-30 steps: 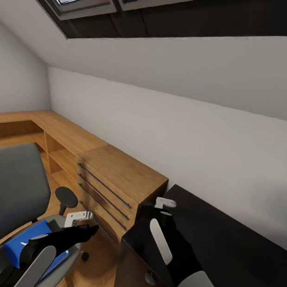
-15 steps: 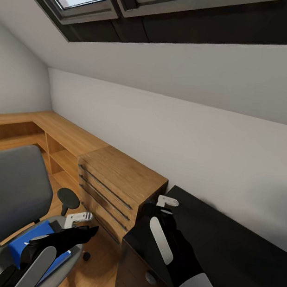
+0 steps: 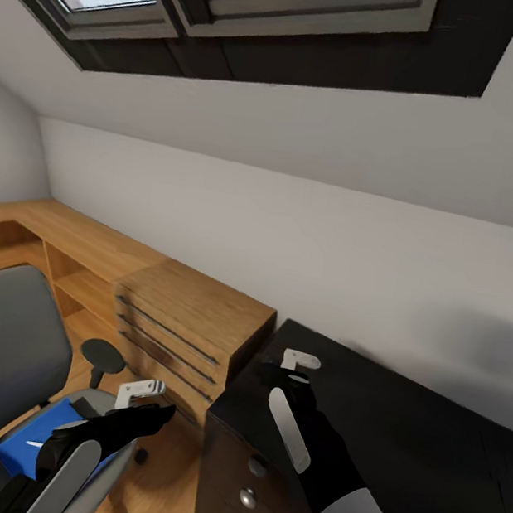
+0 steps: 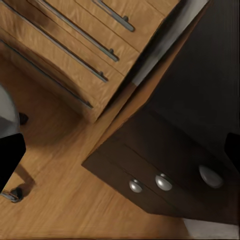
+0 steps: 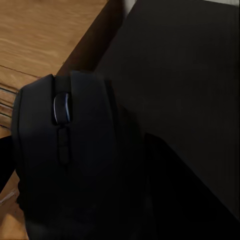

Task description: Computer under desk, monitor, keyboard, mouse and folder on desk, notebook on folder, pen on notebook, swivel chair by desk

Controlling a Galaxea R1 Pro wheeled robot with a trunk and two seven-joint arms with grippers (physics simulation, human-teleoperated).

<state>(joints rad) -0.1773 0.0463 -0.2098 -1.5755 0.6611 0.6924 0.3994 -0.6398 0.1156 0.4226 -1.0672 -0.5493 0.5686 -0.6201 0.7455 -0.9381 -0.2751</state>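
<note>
Mouse [image 5: 65,150], half-hidden in right hand [image 3: 298,365]

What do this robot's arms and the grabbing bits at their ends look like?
Both arms are glossy black with pale grey-white panels along them. The right arm widens into a grey-white shell near the camera. The left gripper and right gripper end in black fingers, with small white brackets above them. I see no cables or markings.
</note>
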